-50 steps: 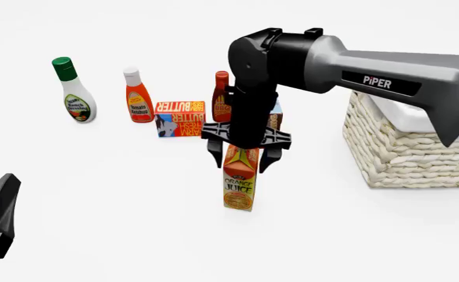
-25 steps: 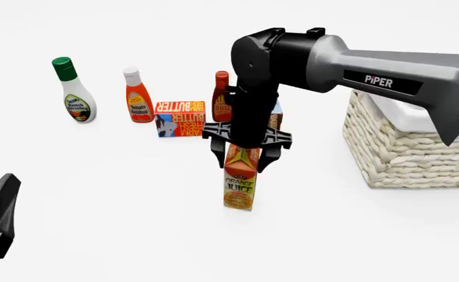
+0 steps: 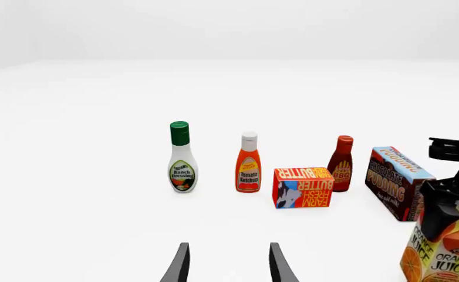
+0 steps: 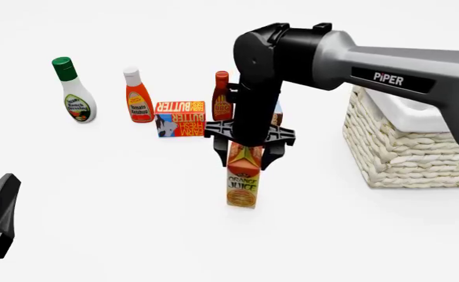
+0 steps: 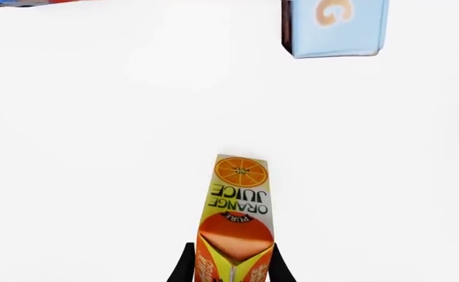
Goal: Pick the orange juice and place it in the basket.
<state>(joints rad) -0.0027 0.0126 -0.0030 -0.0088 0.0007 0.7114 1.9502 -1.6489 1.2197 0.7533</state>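
Two arms at bench. L gripper low at near left, jaws spread, holding nothing. Bottles w/ butter box in far row. R gripper at centre, jaws pinching orange juice at its gable top, carton upright. Basket at far right, well apart from carton

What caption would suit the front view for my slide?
Right tool clamps the top of the orange juice, upright well away from the basket, with bottles and a butter box lined up behind.
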